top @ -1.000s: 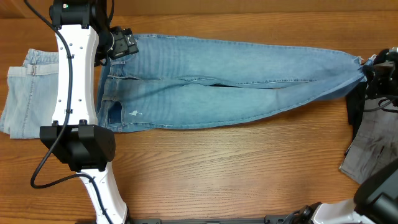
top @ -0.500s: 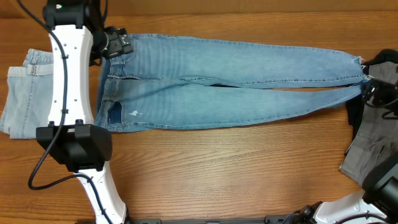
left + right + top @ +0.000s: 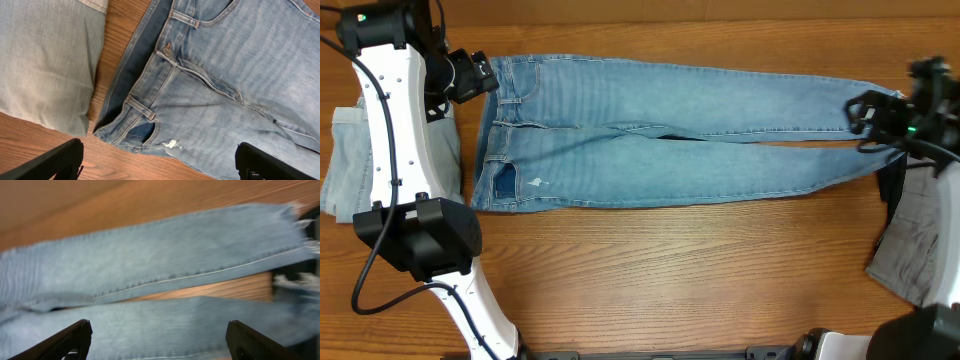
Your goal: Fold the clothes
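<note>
Mid-blue jeans (image 3: 680,130) lie flat across the table, waist at the left and frayed hems at the right. My left gripper (image 3: 478,76) hovers open at the far corner of the waistband. In the left wrist view its fingers (image 3: 57,161) straddle the jeans' waist (image 3: 210,100) and bare wood, holding nothing. My right gripper (image 3: 865,110) hangs open over the leg ends. In the right wrist view that gripper (image 3: 160,345) spans both legs (image 3: 165,250) from above, with nothing between its fingers.
Folded pale-wash jeans (image 3: 342,165) lie at the left edge, also seen as the pale-wash jeans (image 3: 45,60) next to the waistband. A grey garment (image 3: 918,240) and a black one (image 3: 890,185) lie at the right edge. Bare wood (image 3: 670,280) fills the front.
The right gripper let go of the bunched hems, opened and moved left over the legs, which now lie spread flat. The left arm shifted left, off the waistband.
</note>
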Robot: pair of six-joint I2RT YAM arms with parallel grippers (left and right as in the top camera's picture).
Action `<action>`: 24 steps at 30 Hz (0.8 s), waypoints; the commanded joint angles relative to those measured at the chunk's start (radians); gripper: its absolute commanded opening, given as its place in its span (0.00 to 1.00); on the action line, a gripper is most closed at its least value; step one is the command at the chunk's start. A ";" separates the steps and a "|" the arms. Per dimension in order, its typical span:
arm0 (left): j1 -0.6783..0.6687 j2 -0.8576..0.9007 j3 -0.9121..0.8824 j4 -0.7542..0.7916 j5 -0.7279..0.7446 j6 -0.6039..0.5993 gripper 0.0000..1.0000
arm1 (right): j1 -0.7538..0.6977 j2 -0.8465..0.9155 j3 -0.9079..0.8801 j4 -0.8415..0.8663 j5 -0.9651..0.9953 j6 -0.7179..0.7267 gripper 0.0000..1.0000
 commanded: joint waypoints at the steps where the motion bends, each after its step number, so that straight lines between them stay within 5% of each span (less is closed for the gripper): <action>1: -0.007 -0.023 0.010 -0.004 0.024 0.024 1.00 | 0.050 0.119 0.008 -0.005 0.159 0.011 0.90; 5: -0.007 -0.023 0.010 -0.048 0.027 0.064 1.00 | 0.007 0.292 0.008 0.002 0.326 0.031 0.83; 13: -0.008 -0.022 0.001 -0.065 0.091 0.087 1.00 | -0.193 0.301 0.008 -0.006 0.345 0.164 0.85; 17: 0.007 -0.023 0.002 -0.064 0.084 0.077 1.00 | -0.214 0.300 0.020 -0.007 0.259 0.198 1.00; 24: 0.098 -0.033 0.004 -0.075 0.005 0.049 1.00 | -0.212 0.287 0.280 -0.277 0.151 0.198 1.00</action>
